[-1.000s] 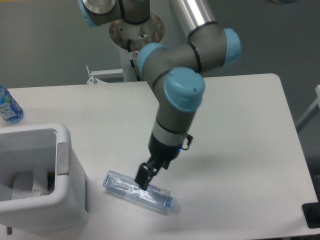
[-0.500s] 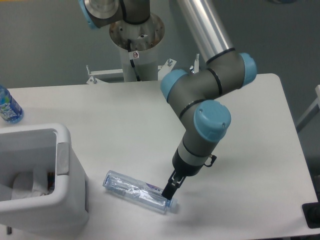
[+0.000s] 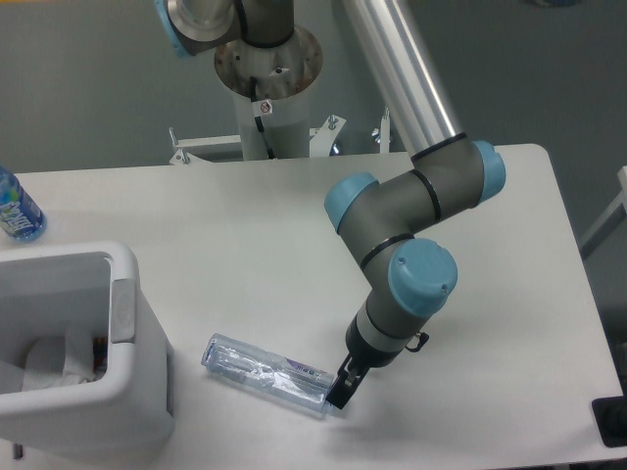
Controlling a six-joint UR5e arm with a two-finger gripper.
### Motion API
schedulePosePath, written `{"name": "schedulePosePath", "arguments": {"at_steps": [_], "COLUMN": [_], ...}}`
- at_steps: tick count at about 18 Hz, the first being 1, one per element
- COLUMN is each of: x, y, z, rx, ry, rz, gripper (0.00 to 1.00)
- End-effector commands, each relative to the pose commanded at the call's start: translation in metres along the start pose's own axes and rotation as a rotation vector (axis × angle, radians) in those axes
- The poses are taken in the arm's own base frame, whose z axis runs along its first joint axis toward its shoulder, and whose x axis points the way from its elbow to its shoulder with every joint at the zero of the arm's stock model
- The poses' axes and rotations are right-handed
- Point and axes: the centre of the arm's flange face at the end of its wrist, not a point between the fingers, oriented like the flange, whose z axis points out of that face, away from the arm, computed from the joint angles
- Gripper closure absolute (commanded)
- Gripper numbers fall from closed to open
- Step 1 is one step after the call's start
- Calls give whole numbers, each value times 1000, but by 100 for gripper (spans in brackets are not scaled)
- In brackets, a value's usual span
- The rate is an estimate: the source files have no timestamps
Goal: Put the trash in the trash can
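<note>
1. At the far left edge of the table (image 3: 245, 225) stands a bottle with a bright blue label (image 3: 15, 211). It has white marks on it, too small to read.
2. The big white trash can (image 3: 118, 392) sits at the near left corner. Inside it lies a crumpled white paper wad (image 3: 49, 364), with something small and dark just beside it.
3. The crushed clear bottle (image 3: 266, 376) lies flat on the table, just right of the trash can but not touching it. Its pale label has tiny purple print that cannot be read.
4. The gripper (image 3: 338, 390) points down at the right end of the crushed bottle, by its cap. It is still a little above it.
5. A second ago the gripper was over the middle of the bottle; it has since slid right along it to the cap end. The bottle has stayed put.
6. I cannot tell if the jaws are spread or squeezed together.
</note>
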Motion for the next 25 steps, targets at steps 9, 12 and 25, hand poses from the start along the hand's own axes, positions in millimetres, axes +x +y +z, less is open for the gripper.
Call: {"name": "schedulePosePath", "arguments": {"at_steps": [9, 12, 25], "x": [25, 29, 28], "y": [10, 15, 26], "z": [18, 28, 40], "rx": [-7, -18, -16], "ry": [-5, -14, -66], "rz": [16, 19, 36], "gripper": [0, 0, 15]}}
